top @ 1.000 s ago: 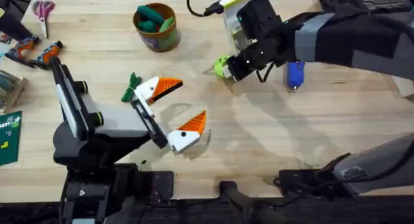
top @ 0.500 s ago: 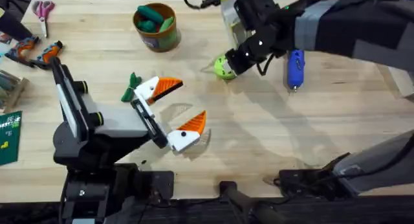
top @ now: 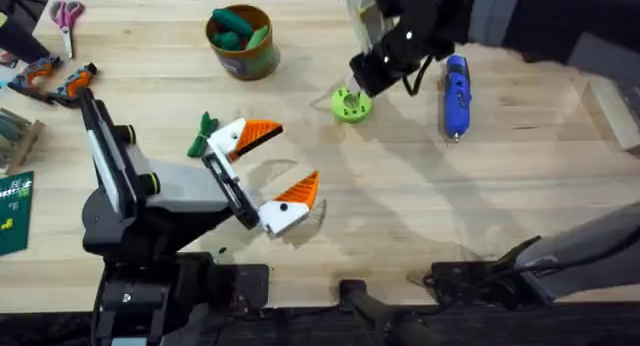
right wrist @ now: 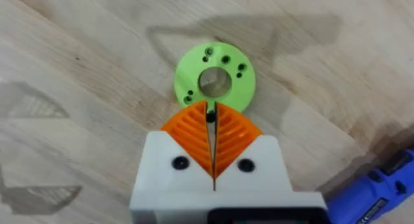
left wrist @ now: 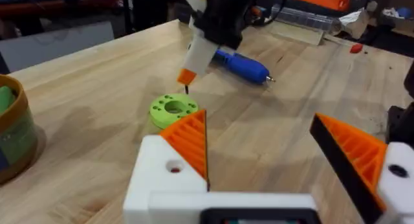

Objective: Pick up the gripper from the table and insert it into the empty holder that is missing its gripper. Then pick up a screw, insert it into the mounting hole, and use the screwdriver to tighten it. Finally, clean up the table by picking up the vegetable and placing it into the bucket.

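My right gripper (top: 362,84) hovers just over the lime-green ring (top: 351,104), shut on a small dark screw (right wrist: 210,116) pinched at its pad tips. The blue screwdriver (top: 455,94) lies to the right of the ring. My left gripper (top: 297,154) rests open at mid-table. Both of its white holders (top: 283,217) carry orange wedge pads (top: 260,133). A mounting hole (left wrist: 173,167) shows in one white holder. The dark green vegetable (top: 205,134) lies on the table beside the farther finger. The mustard bucket (top: 262,56) stands at the back and holds green items.
Pink scissors (top: 67,14) and orange-and-black hand tools (top: 55,81) lie at the far left. A green board (top: 12,211) lies at the left edge. Bare wood stretches across the middle and right front.
My right gripper has drawn back from the ring toward the table's far side, and the whole ring now shows. The left arm, vegetable and screwdriver have stayed put.
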